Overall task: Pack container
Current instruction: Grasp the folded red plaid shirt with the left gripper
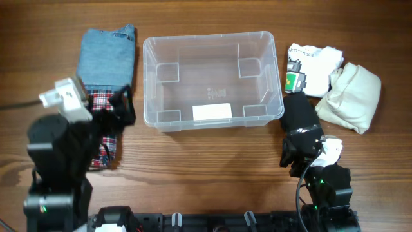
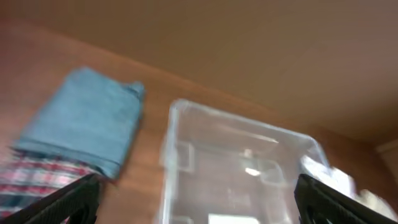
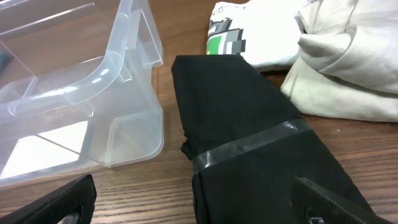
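- The left gripper (image 2: 198, 193) is to the left of the container (image 1: 212, 80). Its fingers (image 2: 71, 202) are spread wide and hold nothing.
- The right gripper (image 3: 196, 190) is off the container's right end. Its jaws are also wide apart, and the black garment (image 3: 249, 143) lies between them. I cannot tell whether they touch it.
- A folded blue cloth (image 1: 106, 57) lies left of the container, close to its short wall but apart from it.
- A plaid cloth (image 1: 102, 132) sticks out from under the blue cloth's near end and is partly covered by the left arm.
- The container stands open and empty in the middle of the table (image 1: 212, 164).
- It has a white label (image 1: 212, 111) on the long side nearer the robot. Any writing on the label is too small to read.
- The black garment lies just right of the container's near right corner.
- The right wrist view shows a grey tape band (image 3: 249, 148) across the black garment, which the overhead view also shows.
- A white shirt (image 1: 314, 67) lies right of the container, beyond the black garment. It has a green and black print, and no words on it can be read.
- A cream bundle (image 1: 351, 96) lies farthest right of the container, touching the shirt.
- The left wrist view is blurred, showing the blue and plaid cloths, the container and some white cloth beyond it.
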{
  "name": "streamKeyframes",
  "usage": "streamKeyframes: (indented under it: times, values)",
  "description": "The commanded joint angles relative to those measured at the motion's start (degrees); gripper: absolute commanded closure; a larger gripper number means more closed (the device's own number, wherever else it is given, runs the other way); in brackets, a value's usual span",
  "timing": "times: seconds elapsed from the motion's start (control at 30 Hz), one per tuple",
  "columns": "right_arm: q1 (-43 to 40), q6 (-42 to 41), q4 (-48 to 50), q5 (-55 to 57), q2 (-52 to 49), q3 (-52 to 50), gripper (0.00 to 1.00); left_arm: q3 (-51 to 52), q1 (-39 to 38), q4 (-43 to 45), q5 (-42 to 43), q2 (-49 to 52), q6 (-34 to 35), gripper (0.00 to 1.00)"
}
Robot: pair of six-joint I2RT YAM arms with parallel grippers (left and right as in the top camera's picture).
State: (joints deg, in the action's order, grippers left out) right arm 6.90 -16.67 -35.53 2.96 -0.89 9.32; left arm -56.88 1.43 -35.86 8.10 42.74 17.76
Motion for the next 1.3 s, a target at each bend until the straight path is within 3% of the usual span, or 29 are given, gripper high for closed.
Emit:
streamKeyframes:
  times: [0.0, 0.07, 0.2, 0.3, 0.47, 0.57, 0.7, 0.73, 0.77, 1.07, 1.1, 1.17, 1.27]
  values:
    - [-0.39, -0.24, 0.15, -0.48, 0.46, -0.11, 0.00, -3.85, 4.11, -0.31, -15.47, 3.54, -5.40, 0.00]
    - [-0.37, -0.24, 0.15, -0.48, 0.46, -0.11, 0.00, -3.85, 8.66, -2.80, -19.17, 6.47, -5.42, 0.00]
    - [-0.39, -0.24, 0.15, -0.48, 0.46, -0.11, 0.00, -3.85, 19.19, -8.15, -18.45, 15.89, -5.40, 0.00]
    - [-0.39, -0.24, 0.15, -0.48, 0.46, -0.11, 0.00, -3.85, 26.75, -6.73, -7.76, 26.62, -9.75, 0.00]
    - [-0.39, -0.24, 0.15, -0.48, 0.46, -0.11, 0.00, -3.85, 32.81, -2.08, -1.29, 41.62, -16.81, 0.00]
    - [-0.39, -0.24, 0.15, -0.48, 0.46, -0.11, 0.00, -3.85, 34.25, -0.44, 5.49, 46.93, -22.40, 0.00]
    - [-0.39, -0.24, 0.15, -0.48, 0.46, -0.11, 0.00, -3.85, 34.32, 1.44, 6.32, 53.46, -25.33, 0.02]
    - [-0.39, -0.26, 0.15, -0.48, 0.46, -0.11, 0.00, -3.85, 34.32, 1.66, 6.99, 54.38, -25.59, 0.04]
    - [-0.39, -0.24, 0.15, -0.48, 0.46, -0.11, 0.00, -3.85, 34.32, 1.60, 8.68, 56.02, -27.85, 0.12]
    - [-0.39, -0.26, 0.15, -0.48, 0.46, -0.11, 0.00, -3.82, 33.64, -0.35, 13.11, 66.14, -26.08, 0.25]
    - [-0.39, -0.24, 0.15, -0.48, 0.46, -0.11, 0.00, -3.82, 33.40, -0.39, 13.09, 66.60, -24.57, 0.29]
    - [-0.39, -0.22, 0.15, -0.48, 0.46, -0.11, 0.00, -3.85, 33.24, -1.27, 13.14, 66.75, -20.39, 0.58]
    - [-0.39, -0.24, 0.15, -0.48, 0.46, -0.11, 0.00, -3.93, 33.24, -2.78, 13.64, 66.14, -16.98, 0.83]
